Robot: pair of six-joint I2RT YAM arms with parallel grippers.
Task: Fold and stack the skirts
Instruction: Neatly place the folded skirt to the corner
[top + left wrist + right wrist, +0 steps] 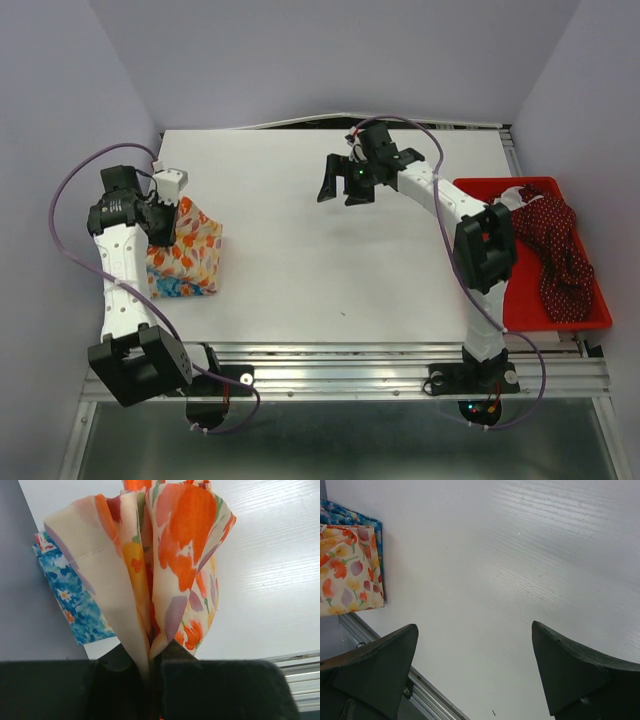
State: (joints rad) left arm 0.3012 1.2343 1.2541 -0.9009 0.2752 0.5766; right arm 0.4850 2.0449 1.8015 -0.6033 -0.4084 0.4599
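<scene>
Top external view: a white table (330, 260) seen from above, with two arms bolted at its near edge.
Left gripper (150, 662): clenched on the cream-white skirt with orange flowers (170, 565). A bunched fold is pinched between its dark fingers at the table's left edge.
Cream-white skirt: gathered and raised at the pinch, with its lower part resting on the blue flowered skirt (178, 288).
Blue flowered skirt: lies flat beneath the cream one, close against the left edge of the table.
Right gripper (345, 185): released, jaws spread wide and holding nothing. It hovers over bare table toward the far side, well apart from all cloth.
Red tray (530, 322): sits at the table's right edge.
Tray contents: the dark red dotted skirt (555, 245), crumpled and unfolded. I see a white cloth in the tray too, at its far left corner.
Risk to the fold: the cloth is only gathered in the pinch, so if it is let go from this height the layers may spring open and land askew.
Risk to the stack: the two skirts touch, so any sideways tug on the cream one would likely drag the blue one with it.
Risk at the edge: the pile sits right by the left edge, and a pull that way could slide cloth off the table.
Risk at the tray: the red skirt is a tangle. A pinch may catch a single layer, and a trailing end could snag on the rim.
</scene>
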